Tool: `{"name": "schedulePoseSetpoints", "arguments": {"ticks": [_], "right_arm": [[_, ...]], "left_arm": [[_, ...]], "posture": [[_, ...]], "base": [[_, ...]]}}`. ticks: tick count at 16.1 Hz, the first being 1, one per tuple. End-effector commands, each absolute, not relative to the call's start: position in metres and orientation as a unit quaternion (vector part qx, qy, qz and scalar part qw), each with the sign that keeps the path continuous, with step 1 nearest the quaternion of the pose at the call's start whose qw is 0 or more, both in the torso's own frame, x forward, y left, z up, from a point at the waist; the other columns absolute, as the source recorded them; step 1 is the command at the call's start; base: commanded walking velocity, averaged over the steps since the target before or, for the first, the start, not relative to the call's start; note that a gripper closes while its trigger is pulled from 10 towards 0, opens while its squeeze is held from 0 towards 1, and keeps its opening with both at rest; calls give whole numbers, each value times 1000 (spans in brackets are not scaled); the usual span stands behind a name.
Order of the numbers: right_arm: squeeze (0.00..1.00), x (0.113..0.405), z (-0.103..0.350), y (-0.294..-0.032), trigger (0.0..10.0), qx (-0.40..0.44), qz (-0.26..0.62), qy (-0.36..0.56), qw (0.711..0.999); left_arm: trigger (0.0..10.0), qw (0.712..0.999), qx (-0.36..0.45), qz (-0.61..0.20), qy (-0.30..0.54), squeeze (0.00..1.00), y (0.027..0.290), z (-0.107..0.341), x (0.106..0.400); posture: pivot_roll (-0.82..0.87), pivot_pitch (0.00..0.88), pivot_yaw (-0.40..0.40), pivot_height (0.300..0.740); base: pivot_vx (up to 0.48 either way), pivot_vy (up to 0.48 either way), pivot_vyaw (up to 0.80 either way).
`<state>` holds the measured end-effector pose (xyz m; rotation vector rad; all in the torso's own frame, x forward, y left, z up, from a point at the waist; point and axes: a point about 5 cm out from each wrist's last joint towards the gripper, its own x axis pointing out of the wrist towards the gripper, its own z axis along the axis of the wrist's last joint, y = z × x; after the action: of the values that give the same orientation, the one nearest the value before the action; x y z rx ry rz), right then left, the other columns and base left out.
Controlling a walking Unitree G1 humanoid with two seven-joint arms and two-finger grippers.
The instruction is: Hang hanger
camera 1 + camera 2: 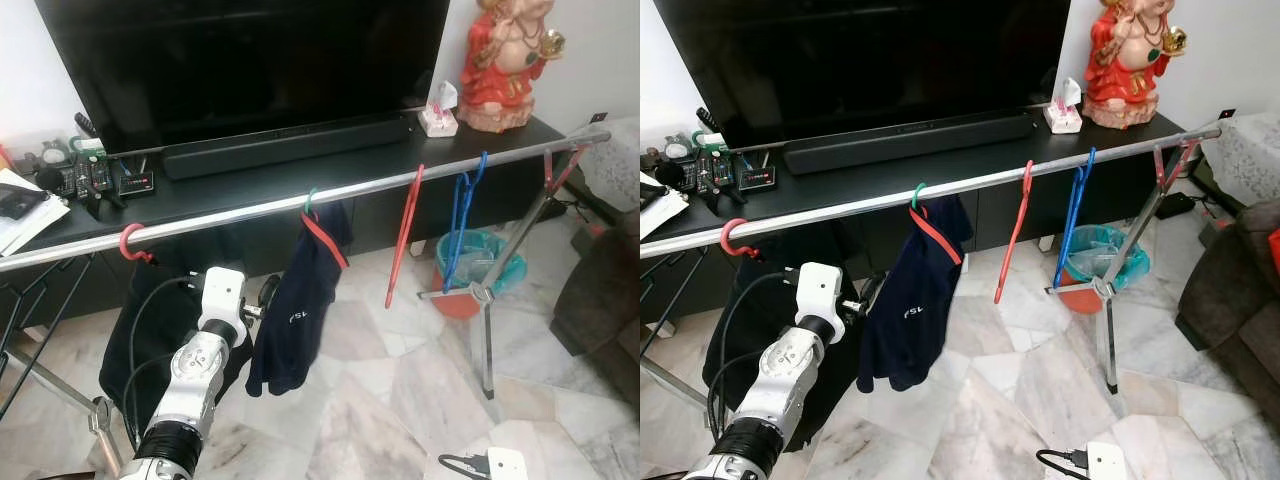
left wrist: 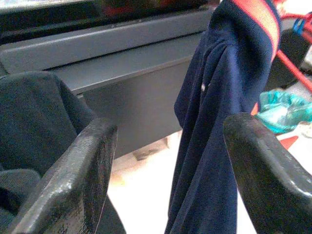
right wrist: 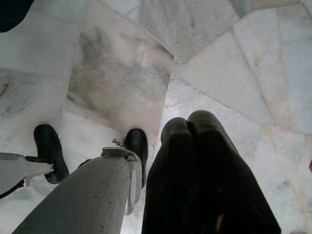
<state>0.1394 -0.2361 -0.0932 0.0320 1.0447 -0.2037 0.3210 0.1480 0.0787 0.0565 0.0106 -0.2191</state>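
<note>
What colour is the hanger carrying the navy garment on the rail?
The hanger is green, clearest in the left eye view.

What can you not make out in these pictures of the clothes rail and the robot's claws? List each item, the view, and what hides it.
- Hanger inside the black garment, left eye view: covered by the cloth and the left arm; just its red hook shows.
- Left claw, eye views: behind its own wrist.
- Navy shirt hem, left wrist view: cut off by the bottom edge.
- Small items beside the TV: too small to identify.
- Right claw: nothing seen between its closed fingers.
</note>
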Motion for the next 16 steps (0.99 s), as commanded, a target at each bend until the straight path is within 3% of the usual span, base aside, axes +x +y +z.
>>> {"name": "schedulePoseSetpoints", "arguments": {"ticks": [1,3,7,12,16], "right_arm": [[0,139,-93,-237,10000,21,-103,497,861],[0,139,-93,-237,10000,21,-103,496,862],[0,139,-93,-237,10000,24,-101,501,859],[0,139,-93,-237,10000,23,-102,497,862],[0,139,-93,-237,10000,22,-100,498,861]], "left_arm": [[10000,993,21,-116,-7,0,146,84,322],[10000,992,16,-126,-10,0,144,85,321],[10000,991,12,-133,-14,0,145,85,320],[10000,990,11,-137,-15,0,145,86,319],[10000,990,17,-138,-15,0,145,86,319]], "posture": [[29,0,-4,740],[28,0,-3,740],[34,0,-5,740],[35,0,-5,740],[36,0,-8,740]], "base": [[0,0,0],[0,0,0],[277,0,-347],[297,0,0],[0,0,0]]}}
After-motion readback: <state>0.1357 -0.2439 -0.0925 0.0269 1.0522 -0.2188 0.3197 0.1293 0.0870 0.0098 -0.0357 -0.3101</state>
